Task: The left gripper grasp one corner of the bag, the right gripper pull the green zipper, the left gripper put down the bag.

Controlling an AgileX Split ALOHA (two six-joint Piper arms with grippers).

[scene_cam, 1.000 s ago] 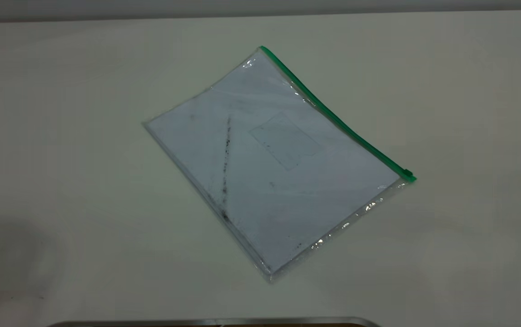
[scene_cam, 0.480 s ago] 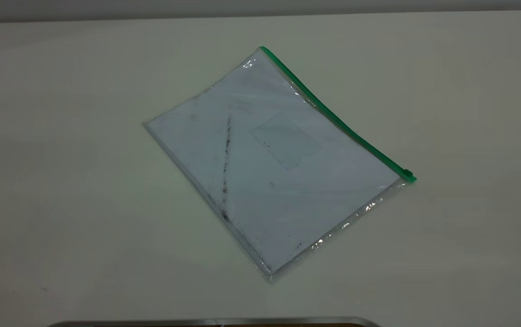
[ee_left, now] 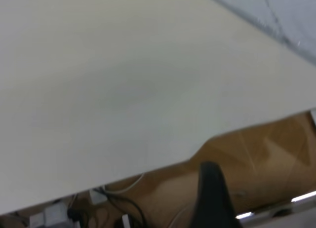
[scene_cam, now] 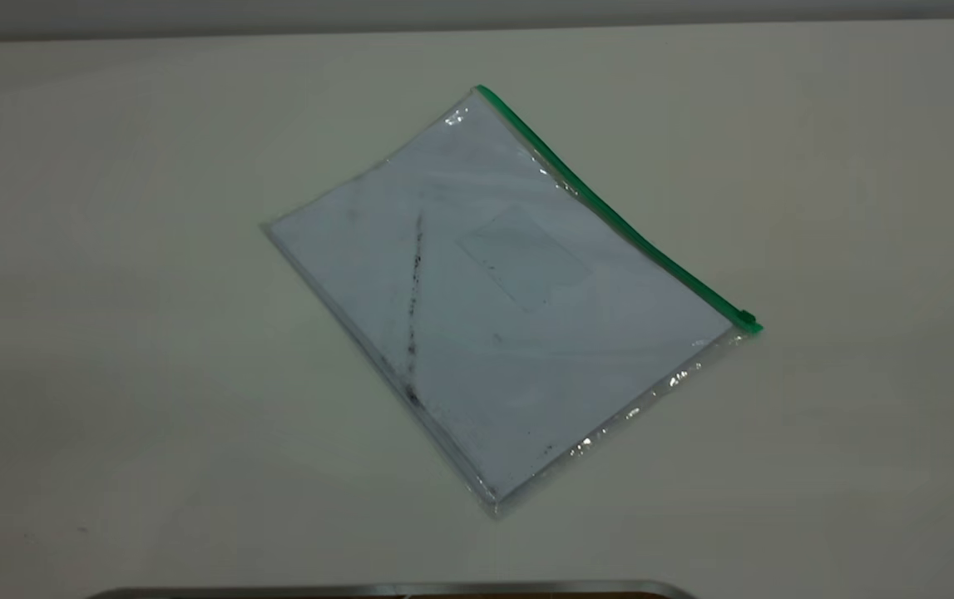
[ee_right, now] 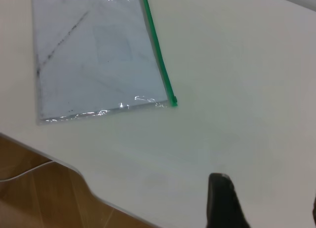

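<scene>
No words, numbers or signs to read anywhere, not even on the flat clear plastic bag (scene_cam: 510, 291).

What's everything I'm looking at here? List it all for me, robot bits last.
bag: one, clear plastic over a white sheet with a dark smudge line, flat at mid-table, turned diagonally.
green zipper: one, bright green, along the bag's far-right long edge; slider at the end nearest the right arm.
table: one, off-white, under the bag.
cables: several, dark and white, on the brown floor below the table edge.
left tool: one black finger visible, off the table edge.
right tool: black, above bare table, short of the slider.
</scene>
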